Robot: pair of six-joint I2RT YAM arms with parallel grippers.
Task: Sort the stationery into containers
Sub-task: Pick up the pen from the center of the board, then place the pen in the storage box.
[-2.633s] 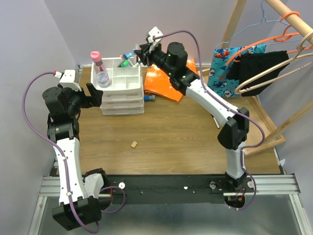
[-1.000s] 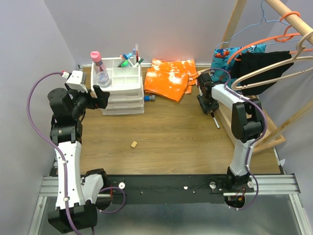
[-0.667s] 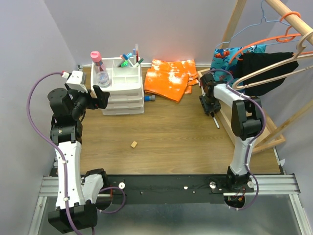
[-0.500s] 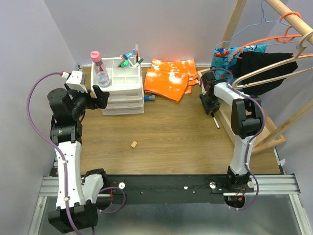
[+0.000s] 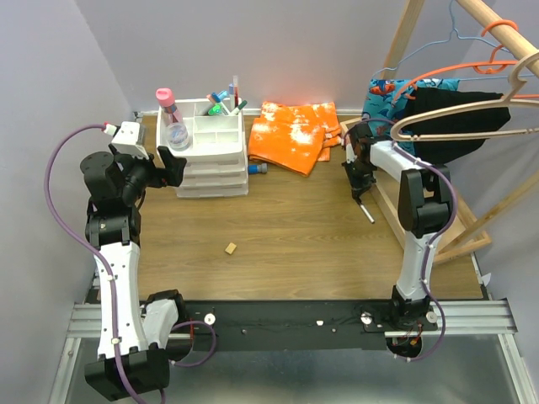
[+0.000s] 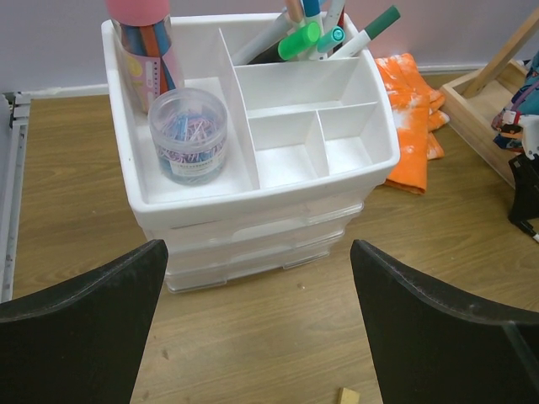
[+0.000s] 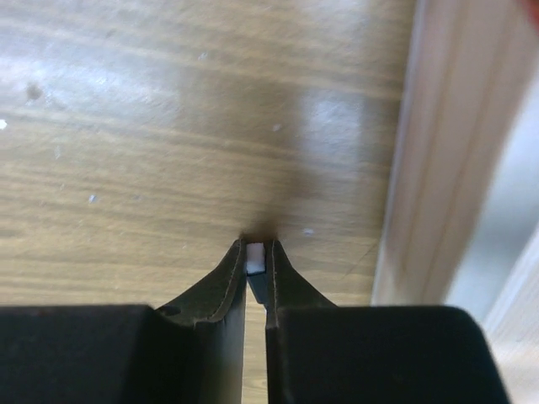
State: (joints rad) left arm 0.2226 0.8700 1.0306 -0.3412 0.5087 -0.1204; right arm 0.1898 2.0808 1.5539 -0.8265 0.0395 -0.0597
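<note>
The white three-drawer unit (image 5: 210,164) stands at the back left, and it also shows in the left wrist view (image 6: 261,210). Several coloured-cap pens and a green-capped marker (image 5: 227,99) stand in its back compartment (image 6: 320,34). The pink-capped bottle (image 5: 173,118) stands in its left compartment. A blue-capped tube (image 5: 259,171) lies on the table right of the drawers. My left gripper (image 5: 173,164) is open and empty in front of the unit (image 6: 257,328). My right gripper (image 5: 360,187) is low on the table, shut on a slim white pen (image 5: 368,212). The pen's white end shows between the fingertips (image 7: 256,257).
An orange cloth (image 5: 295,130) lies behind the centre. A small tan block (image 5: 229,247) lies mid-table. A wooden rack base (image 5: 396,206) (image 7: 438,151) with hangers and clothes stands right, close beside my right gripper. A clear jar of paper clips (image 6: 188,135) sits in the tray.
My right arm swung from over the drawer unit's pens to the table's right side and settled low on the white pen. My left arm has barely moved.
</note>
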